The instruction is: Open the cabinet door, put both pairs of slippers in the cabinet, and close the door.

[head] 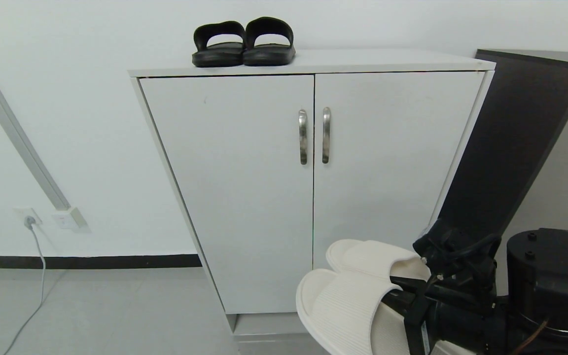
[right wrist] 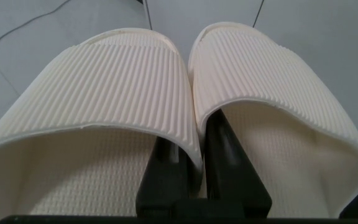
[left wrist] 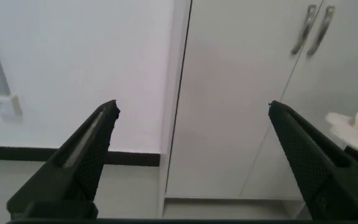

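Head view: cabinet (head: 234, 197) doors both shut, handles (head: 314, 135) upright at the middle seam. Black slippers (head: 243, 43) sit on top. White slippers (head: 358, 291) are low before the right-hand door, clamped in the right gripper (head: 409, 296).

Left wrist view: left gripper (left wrist: 192, 109) is spread wide and empty, low, facing the cabinet's left edge. The handles (left wrist: 312, 29) lie higher, toward the seam. The free left arm likely opens.

Right wrist view: right gripper (right wrist: 194, 168) pinches the white slippers' (right wrist: 104, 93) inner walls together, toes pointing away.

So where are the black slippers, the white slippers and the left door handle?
black slippers (head: 243, 53): head view, where the two soles meet.
white slippers (head: 348, 305): head view, ribbed strap of the nearer one.
left handle (head: 303, 136): head view, middle of the bar.
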Available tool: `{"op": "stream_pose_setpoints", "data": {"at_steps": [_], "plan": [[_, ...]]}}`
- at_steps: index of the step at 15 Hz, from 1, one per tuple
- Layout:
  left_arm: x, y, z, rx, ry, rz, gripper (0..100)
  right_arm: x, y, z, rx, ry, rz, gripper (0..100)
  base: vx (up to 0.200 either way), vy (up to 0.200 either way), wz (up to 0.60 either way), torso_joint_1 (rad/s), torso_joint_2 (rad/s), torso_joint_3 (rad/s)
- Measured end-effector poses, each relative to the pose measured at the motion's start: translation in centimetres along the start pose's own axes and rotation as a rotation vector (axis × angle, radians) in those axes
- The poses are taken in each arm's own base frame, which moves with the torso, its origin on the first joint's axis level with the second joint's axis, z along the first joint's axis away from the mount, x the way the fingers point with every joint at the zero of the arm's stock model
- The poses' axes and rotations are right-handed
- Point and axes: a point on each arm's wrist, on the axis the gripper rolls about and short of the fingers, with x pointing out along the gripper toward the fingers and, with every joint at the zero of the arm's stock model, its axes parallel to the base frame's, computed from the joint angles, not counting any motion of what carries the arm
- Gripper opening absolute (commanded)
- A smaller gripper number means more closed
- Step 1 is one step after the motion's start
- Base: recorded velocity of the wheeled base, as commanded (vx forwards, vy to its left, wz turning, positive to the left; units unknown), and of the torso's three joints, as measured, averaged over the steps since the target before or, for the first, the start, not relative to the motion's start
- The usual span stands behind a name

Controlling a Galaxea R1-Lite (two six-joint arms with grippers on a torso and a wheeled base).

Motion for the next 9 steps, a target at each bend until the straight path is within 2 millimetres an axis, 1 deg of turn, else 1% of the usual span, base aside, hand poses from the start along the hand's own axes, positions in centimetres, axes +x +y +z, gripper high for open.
{"op": "stream_pose_setpoints", "data": {"at_steps": [2,5,9], "plan": [[2.0,-0.3,1.9,-0.020,0.037,-0.082,100,0.0,0.0,0.0,0.000,-0.005,0.000,0,0.000,0.000,0.00,0.000,0.00,0.000],[5.8,-0.8,3.8,-0.042,0.067,-0.208,100,0.1,0.0,0.0,0.000,-0.007,0.001,0,0.000,0.000,0.00,0.000,0.00,0.000],[10.5,-1.3,4.8,-0.094,0.123,-0.331,100,0.2,0.0,0.1,0.001,-0.026,0.000,0,0.000,0.000,0.00,0.000,0.00,0.000]]}}
